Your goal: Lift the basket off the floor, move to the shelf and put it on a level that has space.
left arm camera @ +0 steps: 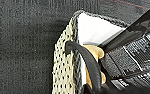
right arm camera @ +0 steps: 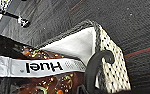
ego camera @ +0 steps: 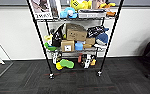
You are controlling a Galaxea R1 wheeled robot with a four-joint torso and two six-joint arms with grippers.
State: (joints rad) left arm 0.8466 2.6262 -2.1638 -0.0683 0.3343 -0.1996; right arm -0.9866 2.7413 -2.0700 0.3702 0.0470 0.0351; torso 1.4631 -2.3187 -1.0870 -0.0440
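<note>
In the head view we face the shelf, a black wire rack standing on dark carpet floor against a white wall; its tiers are crowded with cardboard boxes, toys and a green sponge-like thing near its feet, and we cannot see a free level from here. In the left wrist view the basket hangs above the carpet, one dark loop handle arching toward our left gripper; those jaws are clenched on the loop. A tan object lies inside against the white liner. In the right wrist view the other loop handle curves down toward our right gripper, again with its jaws clenched on the loop, and a dark Huel bag rests in the basket, with a shelf caster nearby on the floor. The cream-and-black weave with a braided rim looks fairly stiff yet light; we judge the load modest, the liner soft, and the two end loops the proper places to hold, kept level so the contents stay in.
</note>
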